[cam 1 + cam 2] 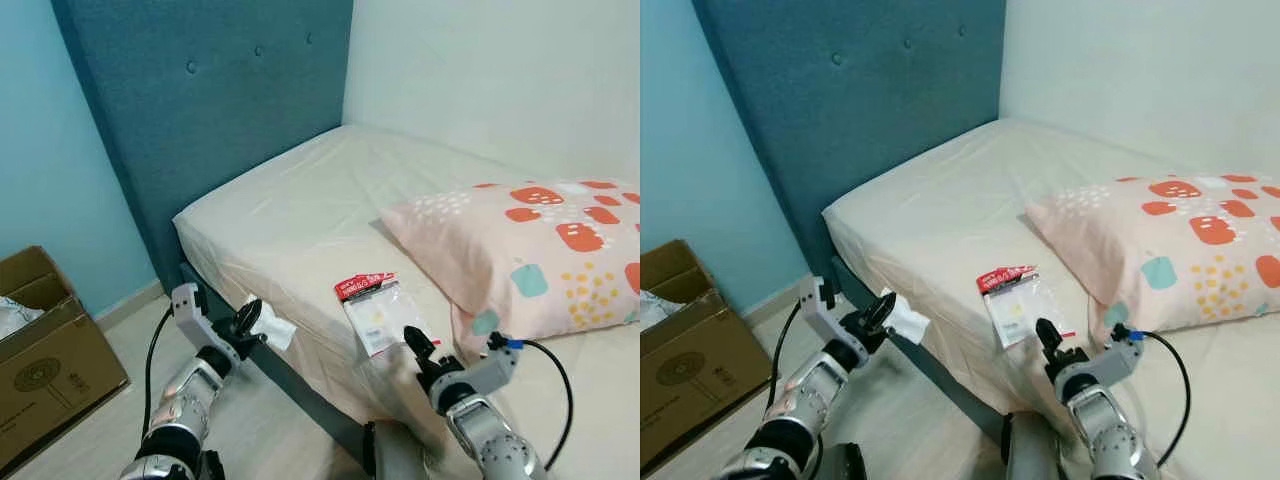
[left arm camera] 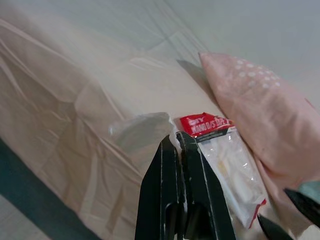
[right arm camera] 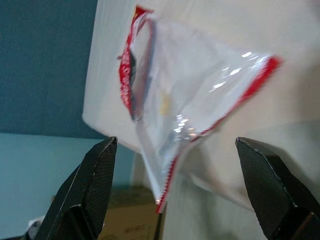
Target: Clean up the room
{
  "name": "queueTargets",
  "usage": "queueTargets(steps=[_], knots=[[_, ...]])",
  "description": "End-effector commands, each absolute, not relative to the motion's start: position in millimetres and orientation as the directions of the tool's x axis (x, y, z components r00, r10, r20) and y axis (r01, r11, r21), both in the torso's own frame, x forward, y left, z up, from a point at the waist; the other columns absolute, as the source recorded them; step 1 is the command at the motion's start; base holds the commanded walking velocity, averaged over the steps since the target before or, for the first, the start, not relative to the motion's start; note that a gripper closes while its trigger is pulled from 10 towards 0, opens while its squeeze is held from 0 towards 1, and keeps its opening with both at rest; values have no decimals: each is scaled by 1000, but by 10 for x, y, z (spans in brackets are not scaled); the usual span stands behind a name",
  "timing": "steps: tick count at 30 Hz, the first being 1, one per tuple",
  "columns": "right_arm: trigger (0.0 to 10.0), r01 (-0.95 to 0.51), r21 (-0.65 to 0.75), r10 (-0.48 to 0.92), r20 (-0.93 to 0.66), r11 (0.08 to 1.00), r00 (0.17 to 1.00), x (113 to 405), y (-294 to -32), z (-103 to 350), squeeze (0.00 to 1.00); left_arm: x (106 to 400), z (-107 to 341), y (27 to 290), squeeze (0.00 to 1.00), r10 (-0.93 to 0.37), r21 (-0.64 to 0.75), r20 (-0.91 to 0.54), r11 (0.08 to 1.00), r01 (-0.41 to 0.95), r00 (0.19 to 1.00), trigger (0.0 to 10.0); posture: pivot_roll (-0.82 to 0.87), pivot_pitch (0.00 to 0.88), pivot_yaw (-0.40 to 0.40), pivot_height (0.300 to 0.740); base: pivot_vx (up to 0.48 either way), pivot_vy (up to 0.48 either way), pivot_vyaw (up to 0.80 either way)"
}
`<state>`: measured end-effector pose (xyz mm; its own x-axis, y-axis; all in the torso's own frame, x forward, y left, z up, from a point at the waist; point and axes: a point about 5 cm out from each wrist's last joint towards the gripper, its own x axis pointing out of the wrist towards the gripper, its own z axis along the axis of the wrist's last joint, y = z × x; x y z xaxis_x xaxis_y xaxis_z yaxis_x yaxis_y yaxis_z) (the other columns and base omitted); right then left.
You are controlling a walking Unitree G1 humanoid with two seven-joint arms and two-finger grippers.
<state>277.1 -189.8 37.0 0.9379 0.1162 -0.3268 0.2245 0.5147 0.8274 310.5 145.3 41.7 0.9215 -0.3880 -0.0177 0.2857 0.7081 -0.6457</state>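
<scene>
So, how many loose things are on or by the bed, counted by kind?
Pillow: 1
Clear packet with red header, lying on the bed: 1
Piece of clear wrapper, pinched in the left gripper: 1
Cardboard box on the floor: 1
Total: 4

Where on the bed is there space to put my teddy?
The bare sheet between the blue headboard and the pillow is free. The near edge is crowded: the plastic packet lies beside the pillow, with the right claw open at it.
</scene>
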Motion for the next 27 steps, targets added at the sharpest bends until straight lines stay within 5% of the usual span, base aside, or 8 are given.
queueTargets(steps=[1, 11, 12, 27], knots=[[10000, 207, 843, 131, -309, 497, 942, 2823, -1832, 376, 0, 3059, 381, 1485, 0, -400, -630, -40, 722, 287, 916, 10000, 55, 126, -7, 523, 0, 0, 0], [10000, 169, 857, 55, -223, 487, 973, 3078, -1928, 499, 0, 2952, 350, 1618, 0, -410, -604, -64, 742, 292, 910, 10000, 105, 170, 26, 523, 0, 0, 0], [157, 162, 855, 47, -212, 492, 976, 3111, -1941, 520, 0, 2953, 354, 1625, 0, -412, -602, -65, 743, 294, 909, 10000, 109, 159, 25, 523, 0, 0, 0], [0, 176, 829, 25, -223, 530, 975, 3235, -1981, 530, 0, 3008, 440, 1527, 0, -418, -611, -37, 728, 311, 907, 10000, 93, 132, 7, 523, 0, 0, 0]])
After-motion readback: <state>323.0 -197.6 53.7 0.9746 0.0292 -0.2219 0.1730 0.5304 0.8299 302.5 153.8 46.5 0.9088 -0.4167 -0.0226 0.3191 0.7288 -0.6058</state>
